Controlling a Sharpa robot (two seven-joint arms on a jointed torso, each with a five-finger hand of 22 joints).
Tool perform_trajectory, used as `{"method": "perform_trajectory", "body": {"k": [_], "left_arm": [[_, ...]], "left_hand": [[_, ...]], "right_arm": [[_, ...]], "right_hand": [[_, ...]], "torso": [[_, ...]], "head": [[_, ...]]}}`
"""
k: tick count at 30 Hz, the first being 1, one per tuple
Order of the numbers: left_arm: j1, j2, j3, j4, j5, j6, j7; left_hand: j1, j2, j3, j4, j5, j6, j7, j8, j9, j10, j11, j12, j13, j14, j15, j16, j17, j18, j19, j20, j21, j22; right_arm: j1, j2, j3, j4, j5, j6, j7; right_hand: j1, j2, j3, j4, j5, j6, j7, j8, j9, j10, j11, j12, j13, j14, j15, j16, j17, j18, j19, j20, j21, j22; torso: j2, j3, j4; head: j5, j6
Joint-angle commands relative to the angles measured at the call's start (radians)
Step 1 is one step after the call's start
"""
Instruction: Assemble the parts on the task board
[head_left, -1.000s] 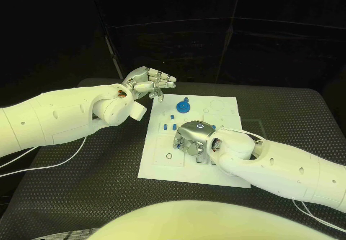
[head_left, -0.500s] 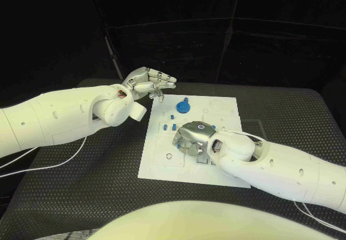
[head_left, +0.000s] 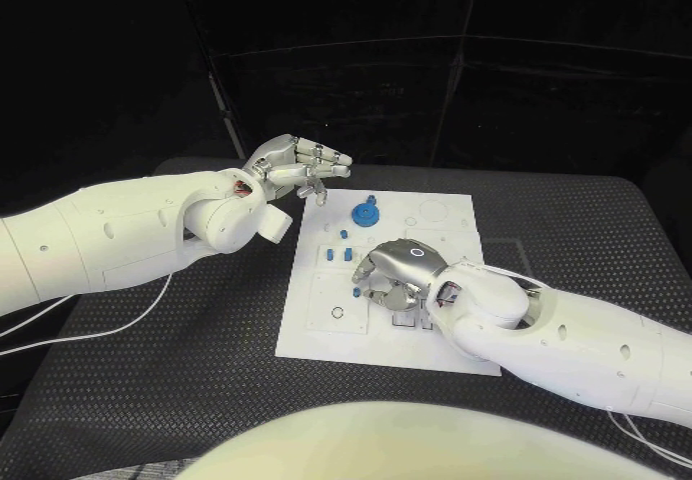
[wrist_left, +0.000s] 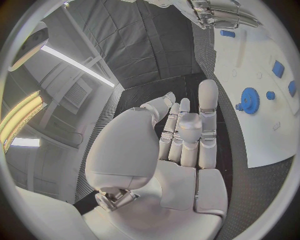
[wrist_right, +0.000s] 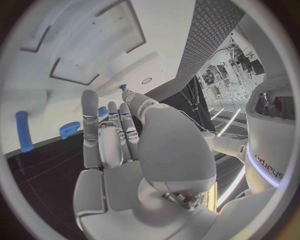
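The white task board lies in the middle of the table. A blue gear stands near its far edge, with small blue parts on its left side. My right hand hovers over the board's middle, fingers curled downward. A small blue part sits by its thumb; I cannot tell if they touch. My left hand hovers beyond the board's far-left corner, fingers slightly curled and close together, holding nothing. A blue peg is well below and slightly to the right of its fingertips.
Empty slots and outlines mark the board's far right and near left. Black matting surrounds the board. A white cable trails over the table's left side.
My right hand has shifted slightly toward the board's right side and turned a little, baring the small blue part by its thumb. The left arm has stayed still.
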Motion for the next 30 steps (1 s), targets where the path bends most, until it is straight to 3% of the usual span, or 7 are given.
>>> {"method": "perform_trajectory", "body": {"k": [1, 3, 10, 13, 20, 23, 30], "left_arm": [[0.002, -0.002, 0.001, 0.0, 0.005, 0.018, 0.006], [0.001, -0.002, 0.001, -0.001, 0.005, 0.019, 0.005], [0.001, -0.003, 0.0, -0.003, 0.005, 0.023, 0.004], [0.001, -0.002, 0.0, -0.004, 0.005, 0.025, 0.003], [0.001, -0.001, 0.0, -0.003, 0.005, 0.028, 0.002], [0.001, 0.001, 0.0, -0.004, 0.005, 0.029, 0.002], [0.001, 0.004, -0.001, -0.004, 0.005, 0.03, 0.0]], "left_hand": [[-0.008, 0.001, -0.002, 0.0, 0.004, -0.008, 0.002, -0.005, 0.0, -0.007, 0.0, 0.001, -0.001, -0.003, 0.002, -0.001, 0.001, 0.008, -0.004, 0.001, -0.004, 0.0], [-0.008, 0.001, -0.002, 0.0, 0.004, -0.008, 0.002, -0.005, 0.0, -0.007, 0.0, 0.001, -0.001, -0.003, 0.002, -0.001, 0.001, 0.008, -0.004, 0.001, -0.004, 0.0], [-0.008, 0.001, -0.002, 0.0, 0.004, -0.008, 0.002, -0.005, 0.0, -0.007, 0.0, 0.001, -0.001, -0.003, 0.002, -0.001, 0.001, 0.008, -0.004, 0.001, -0.004, 0.0], [-0.008, 0.001, -0.002, 0.0, 0.004, -0.008, 0.002, -0.005, 0.0, -0.007, 0.0, 0.001, -0.001, -0.003, 0.002, -0.001, 0.001, 0.008, -0.004, 0.001, -0.004, 0.0], [-0.008, 0.001, -0.002, 0.0, 0.004, -0.008, 0.002, -0.005, 0.0, -0.007, 0.0, 0.001, -0.001, -0.003, 0.002, -0.001, 0.001, 0.008, -0.004, 0.001, -0.004, 0.0], [-0.008, 0.001, -0.002, 0.0, 0.004, -0.008, 0.002, -0.005, 0.0, -0.007, 0.0, 0.001, -0.001, -0.003, 0.002, -0.001, 0.001, 0.008, -0.004, 0.001, -0.004, 0.0], [-0.008, 0.002, -0.002, 0.0, 0.004, -0.008, 0.001, -0.004, 0.0, -0.007, 0.0, 0.002, -0.001, -0.003, 0.002, -0.001, 0.0, 0.008, -0.004, 0.001, -0.004, 0.0]], "right_arm": [[0.001, -0.038, 0.001, 0.039, -0.003, -0.078, -0.025], [0.001, -0.066, 0.005, 0.062, -0.002, -0.082, -0.035], [0.003, -0.157, 0.074, 0.109, 0.029, -0.054, -0.08], [0.005, -0.185, 0.091, 0.11, 0.036, -0.031, -0.096], [0.008, -0.225, 0.105, 0.101, 0.022, 0.012, -0.12], [0.009, -0.23, 0.107, 0.093, 0.019, 0.037, -0.125], [0.009, -0.221, 0.108, 0.076, 0.022, 0.079, -0.129]], "right_hand": [[-0.011, -0.002, -0.008, 0.0, 0.004, -0.011, 0.001, 0.001, 0.001, -0.007, 0.0, 0.008, 0.001, 0.035, 0.008, -0.004, -0.001, 0.0, 0.003, 0.007, -0.006, -0.003], [-0.014, -0.004, -0.011, 0.0, 0.004, -0.018, 0.0, 0.001, 0.001, -0.01, -0.001, 0.012, 0.001, 0.035, 0.008, -0.004, -0.002, 0.0, 0.003, 0.007, -0.007, -0.004], [-0.031, -0.014, -0.035, 0.007, -0.005, -0.055, -0.003, 0.0, 0.0, -0.035, -0.001, 0.029, 0.0, 0.033, 0.008, -0.005, -0.007, 0.001, 0.003, 0.007, -0.018, -0.015], [-0.038, -0.019, -0.061, 0.012, -0.003, -0.077, -0.007, 0.001, 0.001, -0.054, -0.001, 0.04, 0.0, 0.032, 0.008, -0.006, -0.01, 0.002, 0.002, 0.008, -0.027, -0.024], [-0.036, -0.018, -0.12, 0.023, -0.004, -0.108, -0.007, 0.002, 0.003, -0.083, 0.001, 0.066, 0.001, 0.033, 0.01, -0.004, -0.006, 0.003, 0.003, 0.01, -0.042, -0.041], [-0.03, -0.014, -0.143, 0.03, -0.004, -0.109, -0.008, 0.003, 0.004, -0.095, 0.002, 0.077, 0.0, 0.032, 0.01, -0.004, -0.008, 0.003, 0.004, 0.01, -0.048, -0.047], [-0.016, 0.001, -0.171, 0.042, -0.003, -0.095, -0.013, 0.007, 0.006, -0.105, 0.002, 0.097, 0.0, 0.028, 0.01, -0.013, -0.024, 0.004, 0.006, 0.011, -0.056, -0.057]], "torso": [[-0.001, -0.0008, -0.0021], [-0.001, -0.001, -0.0019], [-0.001, -0.0012, -0.0015], [-0.002, -0.0017, -0.0016], [0.001, -0.0022, -0.0011], [0.001, -0.0027, -0.0038], [0.001, -0.0019, 0.0003]], "head": [[-0.002, 0.0], [-0.004, 0.002], [-0.018, 0.013], [-0.023, 0.017], [-0.028, 0.026], [-0.029, 0.028], [-0.032, 0.028]]}}
